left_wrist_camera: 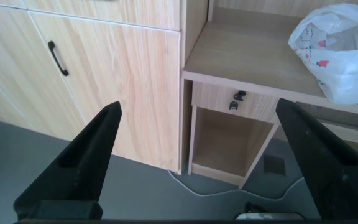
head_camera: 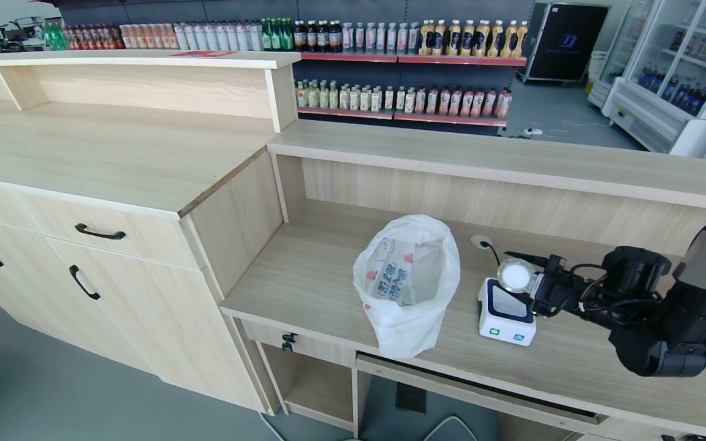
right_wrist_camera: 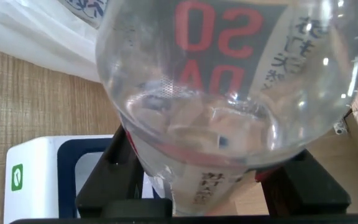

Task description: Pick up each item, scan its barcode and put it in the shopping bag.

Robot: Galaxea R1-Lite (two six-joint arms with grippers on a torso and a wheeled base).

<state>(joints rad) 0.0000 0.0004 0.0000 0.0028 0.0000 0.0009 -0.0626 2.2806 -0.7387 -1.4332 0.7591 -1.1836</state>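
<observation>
1. Over the lower counter [head_camera: 304, 275], right of the shopping bag [head_camera: 408, 318]: the right gripper [head_camera: 534, 283] holds a clear bottle [head_camera: 515, 275] directly above the white-and-blue scanner [head_camera: 506, 315]; whether bottle and scanner touch cannot be told
2. Right fingers: closed against opposite sides of the bottle's body, one dark finger on each flank in the right wrist view, with red print and a label visible through the wall
3. Left gripper [left_wrist_camera: 199, 104]: fingers spread wide with nothing between them, hanging off the counter's front, over the floor by the cabinet doors
4. Bag: white thin plastic, standing open-mouthed just beside the scanner, with one printed item [head_camera: 393, 272] already inside
5. Handling, as a judgement: the bottle appears to carry liquid, so it is likely moderately heavy and its weight may shift when tilted; the smooth rounded wall is probably slippery and gives under a hard squeeze
6. Grip advice: hold across the straight labelled body rather than the curved end, firmly but without crushing
7. Soft bag walls may fold inward, so lower the bottle through the centre of the mouth
</observation>
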